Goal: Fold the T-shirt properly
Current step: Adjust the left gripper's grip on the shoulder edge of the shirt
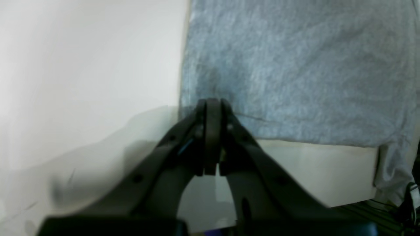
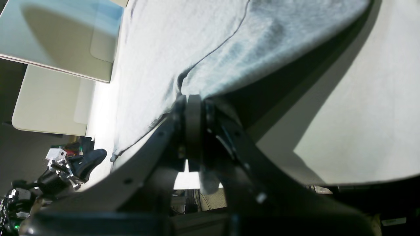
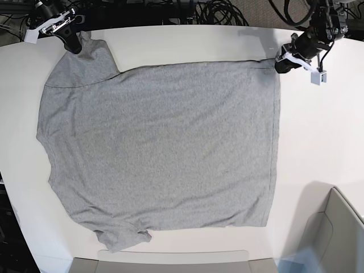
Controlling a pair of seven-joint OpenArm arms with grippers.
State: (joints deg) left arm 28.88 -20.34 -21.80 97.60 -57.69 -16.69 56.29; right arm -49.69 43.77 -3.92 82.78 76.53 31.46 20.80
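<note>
The heather-grey T-shirt (image 3: 159,148) lies spread flat on the white table (image 3: 324,131), plain side up. My left gripper (image 3: 280,63) is at the shirt's top right corner in the base view. In the left wrist view the left gripper (image 1: 212,104) is shut on the edge of the T-shirt (image 1: 295,65). My right gripper (image 3: 74,45) is at the top left corner, where the cloth is pulled up into a peak. Seen from the right wrist, the right gripper (image 2: 193,98) is shut on the T-shirt (image 2: 183,42), which is raised off the table.
A grey bin (image 3: 335,227) stands at the bottom right of the base view, and a flat grey tray (image 3: 170,259) runs along the bottom edge. Black cables (image 3: 216,11) lie beyond the table's far edge.
</note>
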